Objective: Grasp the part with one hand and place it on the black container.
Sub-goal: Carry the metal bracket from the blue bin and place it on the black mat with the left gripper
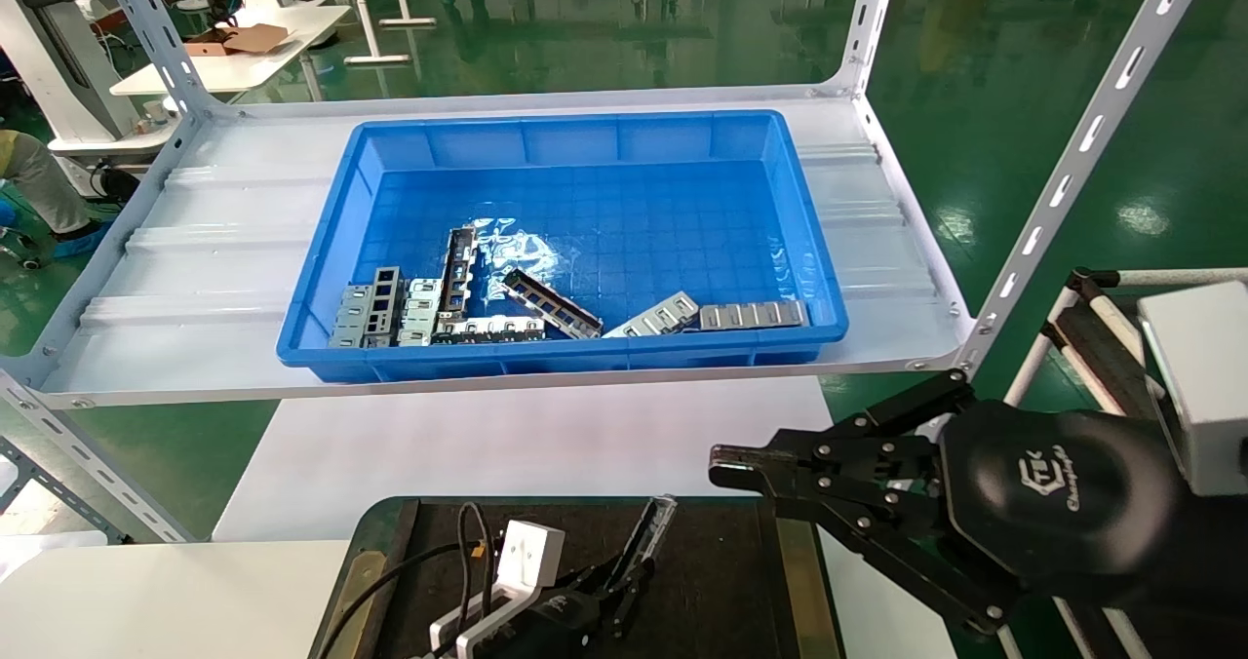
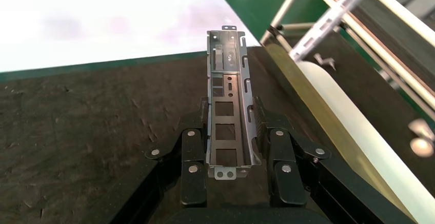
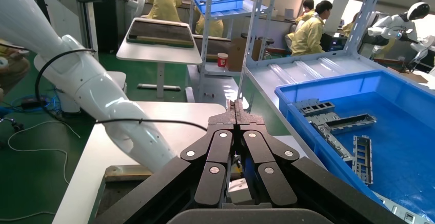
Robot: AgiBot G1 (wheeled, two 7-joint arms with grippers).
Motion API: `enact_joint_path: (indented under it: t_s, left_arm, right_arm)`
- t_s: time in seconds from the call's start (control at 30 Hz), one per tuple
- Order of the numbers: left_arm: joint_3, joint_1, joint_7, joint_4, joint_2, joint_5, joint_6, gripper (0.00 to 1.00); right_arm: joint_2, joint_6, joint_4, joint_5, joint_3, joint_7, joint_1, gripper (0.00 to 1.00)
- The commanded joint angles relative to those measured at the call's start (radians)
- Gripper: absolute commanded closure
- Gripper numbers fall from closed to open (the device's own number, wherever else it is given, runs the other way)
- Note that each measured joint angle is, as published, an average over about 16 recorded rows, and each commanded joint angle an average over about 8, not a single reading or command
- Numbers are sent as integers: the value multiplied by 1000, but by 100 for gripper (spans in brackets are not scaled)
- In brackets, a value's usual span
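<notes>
The left claw (image 1: 624, 566) is clamped on the metal part (image 2: 229, 112), holding it over the black tray (image 1: 712, 581); whether the part touches the tray cannot be told. The tray sits on a white bench (image 1: 507, 445). The right claw (image 1: 726, 466), fingers closed and empty, hovers beside the tray. Behind, a blue bin (image 1: 585, 152) of metal pieces sits on a shelf above a glossy green floor (image 1: 1024, 103).

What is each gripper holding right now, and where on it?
Left gripper holds the part by its side walls near one end, over the black container. Right gripper holds nothing.
</notes>
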Motion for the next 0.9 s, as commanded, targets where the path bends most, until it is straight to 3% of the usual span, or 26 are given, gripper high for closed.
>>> enact_joint_path:
  t_s: [0.03, 0.43, 0.9]
  left_arm:
    - [5, 8, -4, 13, 25, -2, -43, 100]
    - [51, 0, -5, 94, 137, -90, -240, 100]
    - [83, 0, 17, 137, 195, -141, -326, 100]
  right_arm:
    - [0, 0, 0, 0, 0, 0, 0, 100]
    - [0, 0, 0, 0, 0, 0, 0, 100]
    - [0, 0, 0, 0, 0, 0, 0, 100]
